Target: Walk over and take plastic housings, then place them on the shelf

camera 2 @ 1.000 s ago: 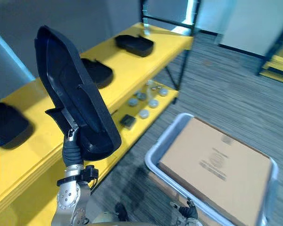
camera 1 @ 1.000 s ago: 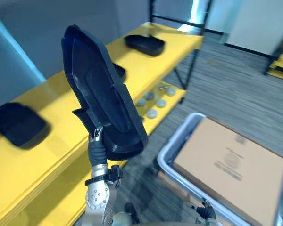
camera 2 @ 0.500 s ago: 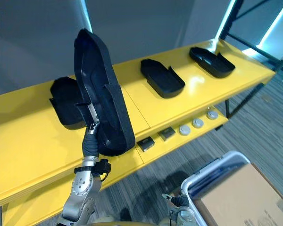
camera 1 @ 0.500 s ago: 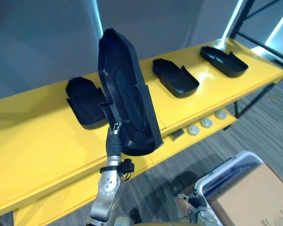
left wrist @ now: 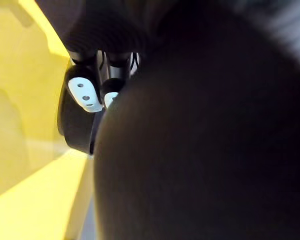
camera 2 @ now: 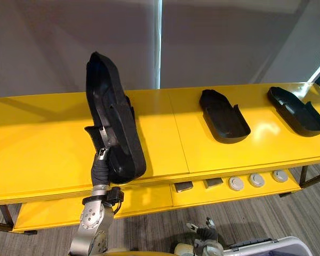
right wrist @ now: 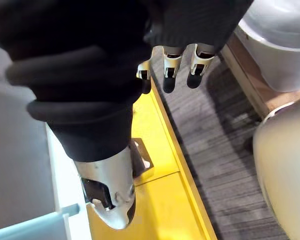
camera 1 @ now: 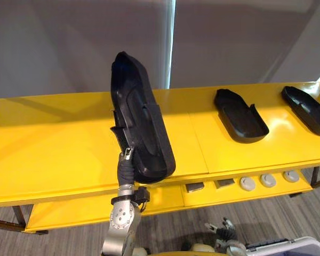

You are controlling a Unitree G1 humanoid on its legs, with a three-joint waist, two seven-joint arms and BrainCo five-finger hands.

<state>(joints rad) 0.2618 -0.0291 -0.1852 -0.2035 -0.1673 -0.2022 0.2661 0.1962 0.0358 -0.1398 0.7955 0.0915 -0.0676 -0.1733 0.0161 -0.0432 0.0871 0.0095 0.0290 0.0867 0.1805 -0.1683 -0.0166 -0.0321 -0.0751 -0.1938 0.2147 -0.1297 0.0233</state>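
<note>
My left hand (camera 1: 126, 156) is closed on the lower end of the long black plastic housing (camera 1: 141, 125), my thumb clamped over its rim and the rest of the hand hidden behind the shell. The housing rises from that hand almost on end. Its long axis is near upright and leans a little away from me, with its hollow side turned toward my right. Just beyond and below the hand lies the top board of the yellow shelf (camera 1: 53, 144), taken by another housing straight ahead of the hand and bare out to its left. Off to its right two more black plastic housings (camera 1: 240, 116) (camera 1: 308, 109) lie flat, hollow side up, long axes running front to back. I judge that the coming move turns on this: the shell must tip forward from upright to lying, onto the bare board to the left. My right hand (camera 1: 224, 233) hangs low with loose, spread fingers and holds nothing. It is well apart from the shelf, so the left is plainly the nearer.
</note>
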